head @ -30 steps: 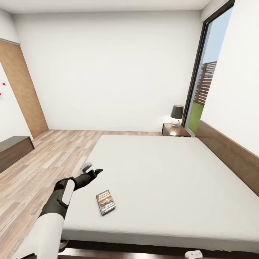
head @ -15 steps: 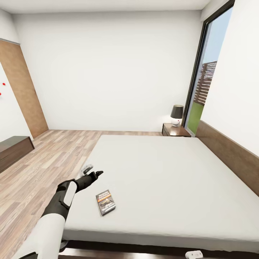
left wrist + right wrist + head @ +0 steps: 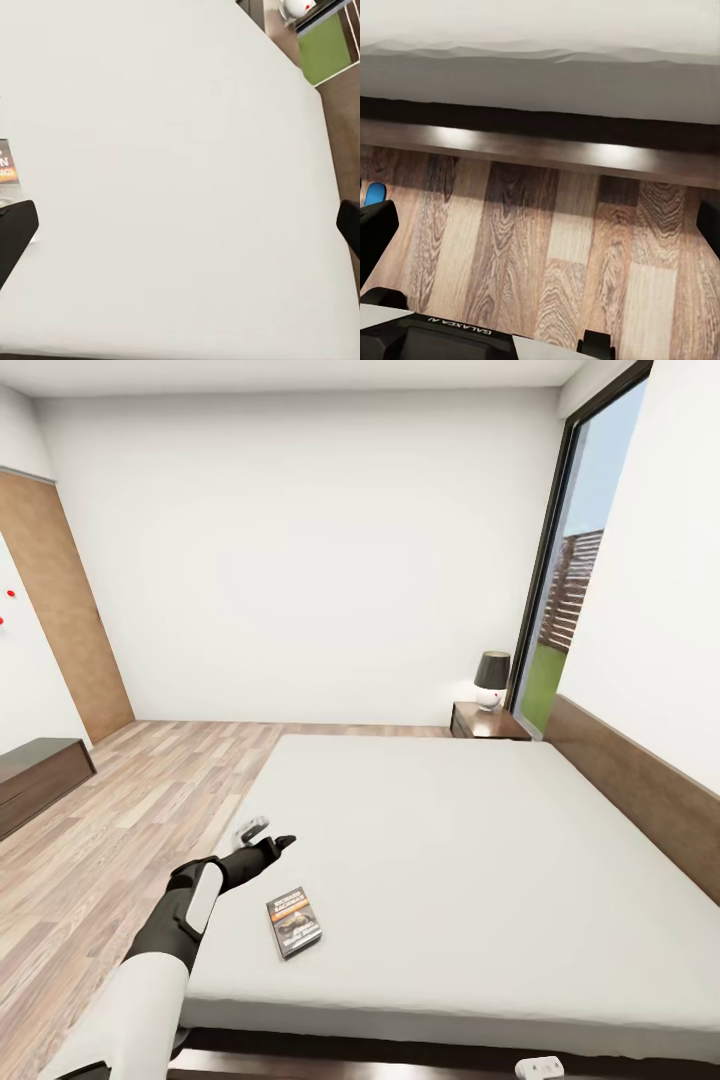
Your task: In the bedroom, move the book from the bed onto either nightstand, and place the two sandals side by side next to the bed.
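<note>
The book (image 3: pixel 294 922), black and orange, lies flat near the front left corner of the bed's pale mattress (image 3: pixel 450 850). My left gripper (image 3: pixel 268 836) hovers open over the mattress edge, a little beyond and left of the book, not touching it. In the left wrist view the open left gripper (image 3: pixel 180 229) looks across the mattress, with the book's edge (image 3: pixel 6 169) at the frame's border. The nightstand (image 3: pixel 487 722) stands at the bed's far corner. My right gripper (image 3: pixel 540 229) is open over the wood floor by the bed frame (image 3: pixel 540 150). A blue sliver of a sandal (image 3: pixel 371 193) shows at the border.
A black-shaded lamp (image 3: pixel 491 678) sits on the nightstand beside the tall window (image 3: pixel 575 580). A long low dark cabinet (image 3: pixel 35 775) stands at the left wall near a wooden door (image 3: pixel 60 610). The brown headboard (image 3: pixel 640 790) runs along the right wall. Plank floor (image 3: pixel 130 800) lies left of the bed.
My left arm has crept slightly to the right, bringing the open gripper further over the mattress edge. The book and the camera have not moved.
</note>
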Available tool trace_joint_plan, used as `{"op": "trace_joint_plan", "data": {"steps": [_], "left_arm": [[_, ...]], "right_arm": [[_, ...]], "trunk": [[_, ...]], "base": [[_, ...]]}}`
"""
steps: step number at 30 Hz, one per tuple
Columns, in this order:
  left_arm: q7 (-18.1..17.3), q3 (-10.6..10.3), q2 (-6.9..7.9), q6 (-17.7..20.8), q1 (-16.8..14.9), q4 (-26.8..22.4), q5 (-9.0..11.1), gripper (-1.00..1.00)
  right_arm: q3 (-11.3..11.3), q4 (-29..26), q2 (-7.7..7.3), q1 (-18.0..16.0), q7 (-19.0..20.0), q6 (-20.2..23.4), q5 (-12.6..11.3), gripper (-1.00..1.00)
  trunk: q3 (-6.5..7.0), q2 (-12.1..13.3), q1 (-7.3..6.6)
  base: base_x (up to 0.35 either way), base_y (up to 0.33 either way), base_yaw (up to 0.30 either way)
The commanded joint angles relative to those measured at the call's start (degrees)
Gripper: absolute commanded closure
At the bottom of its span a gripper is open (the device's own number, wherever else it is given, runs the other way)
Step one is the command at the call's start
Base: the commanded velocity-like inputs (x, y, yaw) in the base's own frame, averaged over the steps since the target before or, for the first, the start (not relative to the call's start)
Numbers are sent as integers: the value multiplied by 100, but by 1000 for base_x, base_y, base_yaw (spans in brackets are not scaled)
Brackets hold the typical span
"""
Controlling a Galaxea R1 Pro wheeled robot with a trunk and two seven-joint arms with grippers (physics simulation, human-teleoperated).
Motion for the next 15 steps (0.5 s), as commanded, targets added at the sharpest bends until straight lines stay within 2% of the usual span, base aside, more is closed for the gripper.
{"op": "trace_joint_plan", "data": {"steps": [1, 15], "left_arm": [[-17, 35, -1, 46, -6, -7, 15, -100], [-25, 39, 19, 32, -6, -7, 19, -100]], "right_arm": [[-48, 25, -4, -11, 8, -41, 51, -100], [-51, 24, -4, -11, 6, -41, 51, -100]], "trunk": [[-17, -13, 4], [-128, -13, 4]], "base": [[0, 0, 35], [0, 0, 74]]}}
